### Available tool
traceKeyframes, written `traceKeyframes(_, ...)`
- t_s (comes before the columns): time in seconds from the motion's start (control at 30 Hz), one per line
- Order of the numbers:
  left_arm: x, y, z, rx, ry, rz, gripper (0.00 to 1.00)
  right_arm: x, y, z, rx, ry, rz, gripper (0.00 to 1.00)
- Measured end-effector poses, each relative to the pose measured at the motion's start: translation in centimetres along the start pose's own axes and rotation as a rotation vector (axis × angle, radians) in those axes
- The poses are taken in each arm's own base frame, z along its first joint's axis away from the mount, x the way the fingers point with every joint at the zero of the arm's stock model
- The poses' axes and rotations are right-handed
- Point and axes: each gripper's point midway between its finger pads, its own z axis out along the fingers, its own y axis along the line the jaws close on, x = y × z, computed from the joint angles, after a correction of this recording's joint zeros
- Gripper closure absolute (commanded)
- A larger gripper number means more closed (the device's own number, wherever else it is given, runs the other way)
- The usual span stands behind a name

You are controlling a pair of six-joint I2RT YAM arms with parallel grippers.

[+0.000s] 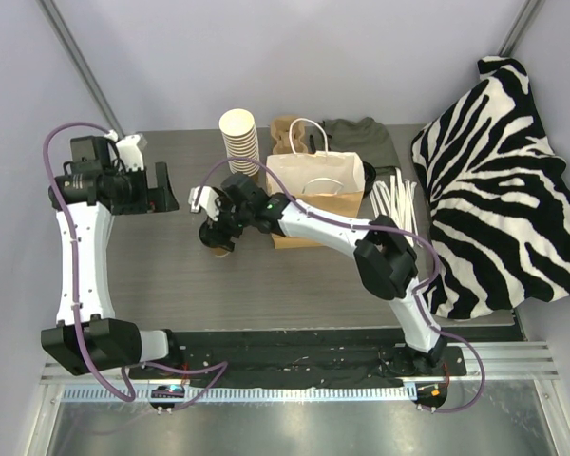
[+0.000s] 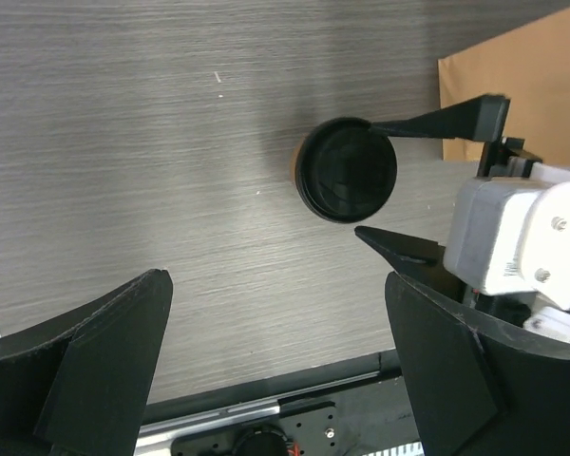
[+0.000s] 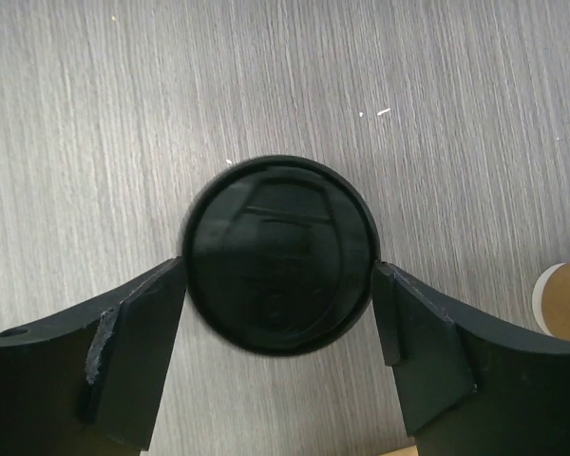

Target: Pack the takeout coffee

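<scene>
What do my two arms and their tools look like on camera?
The left arm and right arm match: white links, bulky black joint housings, a purple cable looped along each. The left tool and right tool have matte black wedge-shaped fingers; the right one has a white housing behind them. A small green light glows on the right arm.

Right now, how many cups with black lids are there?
1. The brown paper cup with a black plastic lid stands on the grey table between the fingers of the right end effector. Others may be hidden.
</scene>
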Motion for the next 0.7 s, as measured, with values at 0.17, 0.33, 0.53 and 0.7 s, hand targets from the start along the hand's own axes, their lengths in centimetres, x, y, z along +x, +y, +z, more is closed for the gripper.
traceKeyframes(0.17,0.2,-0.1,0.8,0.034,0.013,0.044,0.0,-2.1,-0.3,-1.6,0.009,-0.026,0.04,0.0)
traceKeyframes(0.33,0.9,-0.7,3.1,0.094,0.064,0.139,0.0,-8.5,-2.5,-5.6,0.039,-0.142,0.081,0.0)
traceKeyframes(0.53,2.9,-5.0,6.3,0.12,0.155,0.425,0.04,-15.3,-7.3,-16.1,0.129,-0.31,0.182,0.0)
traceKeyframes(0.7,4.5,-7.5,8.3,0.113,0.227,0.58,0.1,-17.4,-11.8,-26.8,0.288,-0.429,0.249,0.0)
